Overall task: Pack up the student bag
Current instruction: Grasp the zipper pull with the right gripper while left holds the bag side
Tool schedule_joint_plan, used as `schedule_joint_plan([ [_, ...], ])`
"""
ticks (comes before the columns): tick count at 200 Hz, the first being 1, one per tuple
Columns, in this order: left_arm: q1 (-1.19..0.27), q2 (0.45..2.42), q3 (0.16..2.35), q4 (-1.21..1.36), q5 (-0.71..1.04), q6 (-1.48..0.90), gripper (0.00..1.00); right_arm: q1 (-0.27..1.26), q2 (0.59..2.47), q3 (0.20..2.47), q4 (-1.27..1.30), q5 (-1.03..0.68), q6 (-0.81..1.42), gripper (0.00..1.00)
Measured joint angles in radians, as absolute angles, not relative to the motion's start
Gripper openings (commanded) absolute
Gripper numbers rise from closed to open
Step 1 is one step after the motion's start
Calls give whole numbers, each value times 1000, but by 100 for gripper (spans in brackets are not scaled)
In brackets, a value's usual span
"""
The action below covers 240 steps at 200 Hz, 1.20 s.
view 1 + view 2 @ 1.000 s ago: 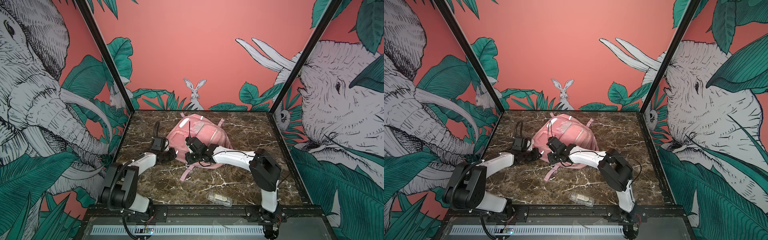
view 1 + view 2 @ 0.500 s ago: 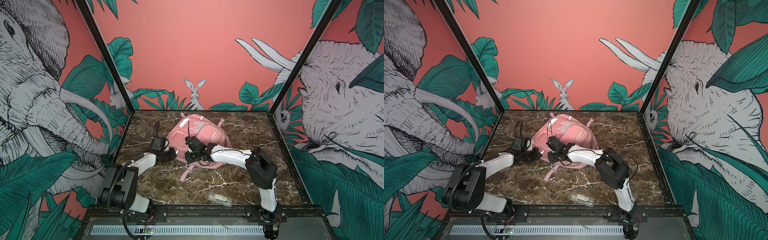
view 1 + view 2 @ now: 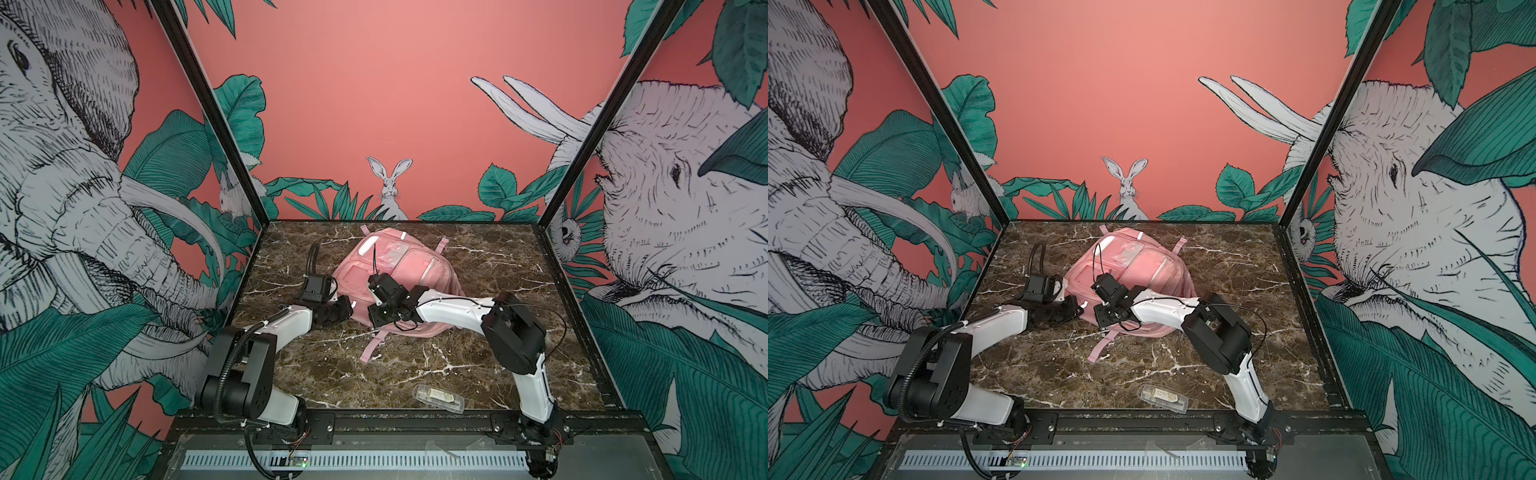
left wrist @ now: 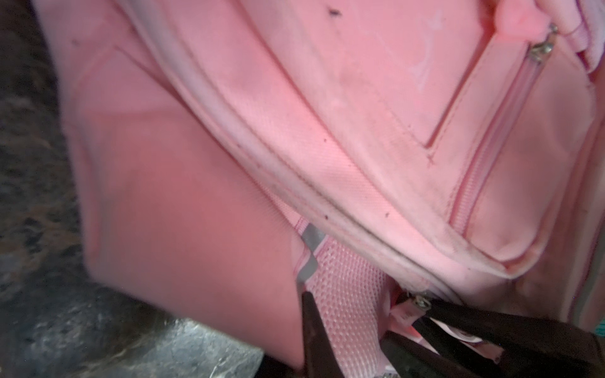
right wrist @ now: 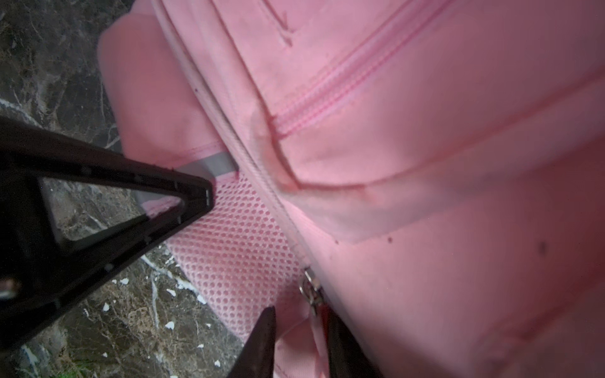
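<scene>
Bag [image 3: 401, 270], pink and soft, lay front-up on the far middle of the marble table [image 3: 478, 365], with one strap [image 3: 373, 348] trailing toward the near side. Both arms reached to its near left corner.

The left end effector [image 3: 352, 308] had its fingers apart, one tip resting against the top of the mesh pocket [image 5: 235, 248] beside a grey strip [image 5: 212, 165]. Whether it nipped any fabric could not be told. Just beside it, the right end effector [image 5: 299, 327] stood with fingers narrowly apart on either side of the pink pull tab [image 5: 316, 314], which hung from the metal slider [image 5: 309, 288] of a zip. Whether they truly clamped the tab could not be told.

A clear case [image 3: 438, 397] lay well apart on the near right of the table, not yet packed.

The step in hand looked like opening that zip. To do it well, the right fingers would need a firm, square hold on the tab before any pull. The pull would need to follow the curve of the zip, staying low rather than lifting the bag. The left end effector would need to pin the bag's side so the soft fabric stayed taut and did not bunch at the slider. With the two tips so close, a slow start would spare a clash.
</scene>
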<state>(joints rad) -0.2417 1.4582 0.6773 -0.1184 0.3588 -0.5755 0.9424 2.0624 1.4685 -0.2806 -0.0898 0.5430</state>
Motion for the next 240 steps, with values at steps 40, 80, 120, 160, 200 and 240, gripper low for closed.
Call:
schedule_joint_plan([
  [40,-242,1458,672,-110,358,-575,7,942,2078,1481,-281,-89,548,19],
  [80,-242,1458,671,-109,358,-575,7,942,2080,1486,-279,-82,550,13],
  [120,-242,1458,671,-109,355,-576,6,942,2078,1475,-266,-81,546,8],
  [160,-245,1458,678,-125,331,-576,0,936,2028,1419,-263,-85,545,6],
  [200,-242,1459,715,-173,313,-577,0,925,1942,1332,-269,-104,545,6],
  [240,-210,1478,754,-195,305,-577,0,910,1831,1206,-284,-111,543,6],
])
